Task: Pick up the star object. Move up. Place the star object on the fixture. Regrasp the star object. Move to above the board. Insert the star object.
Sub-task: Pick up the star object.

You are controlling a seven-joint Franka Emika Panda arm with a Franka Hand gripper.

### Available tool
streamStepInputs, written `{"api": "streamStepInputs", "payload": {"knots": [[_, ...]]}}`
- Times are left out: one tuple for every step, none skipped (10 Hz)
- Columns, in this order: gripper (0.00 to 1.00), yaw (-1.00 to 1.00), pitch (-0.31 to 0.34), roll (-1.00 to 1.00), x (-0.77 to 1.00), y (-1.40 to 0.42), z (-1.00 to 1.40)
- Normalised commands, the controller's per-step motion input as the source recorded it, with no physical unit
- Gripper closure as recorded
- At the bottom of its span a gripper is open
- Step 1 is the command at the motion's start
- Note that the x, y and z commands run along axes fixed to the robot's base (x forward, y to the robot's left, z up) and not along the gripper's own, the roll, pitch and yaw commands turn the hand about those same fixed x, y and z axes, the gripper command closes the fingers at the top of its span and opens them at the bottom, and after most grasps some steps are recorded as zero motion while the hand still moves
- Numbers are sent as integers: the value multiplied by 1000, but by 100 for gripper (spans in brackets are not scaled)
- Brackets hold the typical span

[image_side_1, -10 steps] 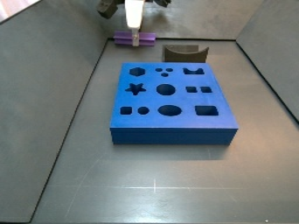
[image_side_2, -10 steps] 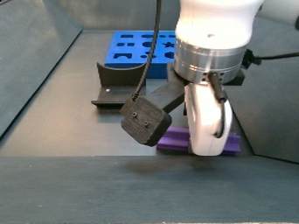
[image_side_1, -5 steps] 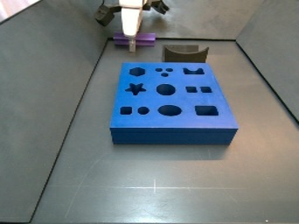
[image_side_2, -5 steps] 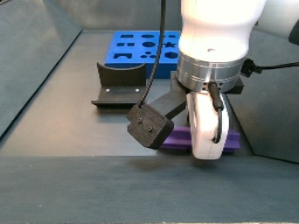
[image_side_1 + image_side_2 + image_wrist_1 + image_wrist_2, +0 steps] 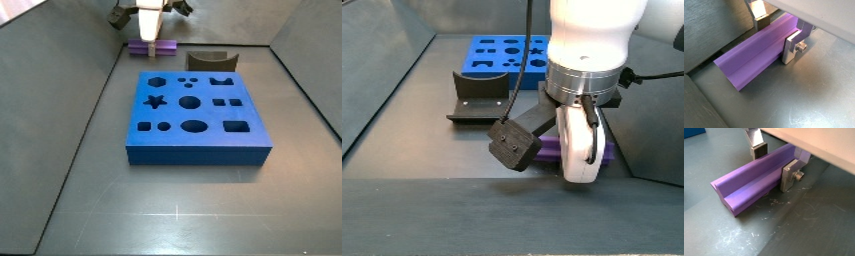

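The gripper is down at the floor, its fingers pressed on both sides of the star object, which lies flat between them. For a clean pickup, it should lift straight up, holding the peg level.

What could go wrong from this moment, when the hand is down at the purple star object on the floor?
1. The hand has its fingers on either side of the star object near its middle. A free end might sag or twist when lifted.
2. Whether the pads are pressing firmly cannot be told, so the peg might slip.
3. The fixture stands close beside the peg in a side view; a swinging end might knock it.
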Motion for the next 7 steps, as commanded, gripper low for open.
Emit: {"api": "streamStepInputs", "payload": {"knots": [[100, 0, 0, 0, 0, 0, 0], [100, 0, 0, 0, 0, 0, 0], [100, 0, 0, 0, 0, 0, 0], [100, 0, 0, 0, 0, 0, 0], [100, 0, 0, 0, 0, 0, 0], [100, 0, 0, 0, 0, 0, 0], [100, 0, 0, 0, 0, 0, 0]]}}
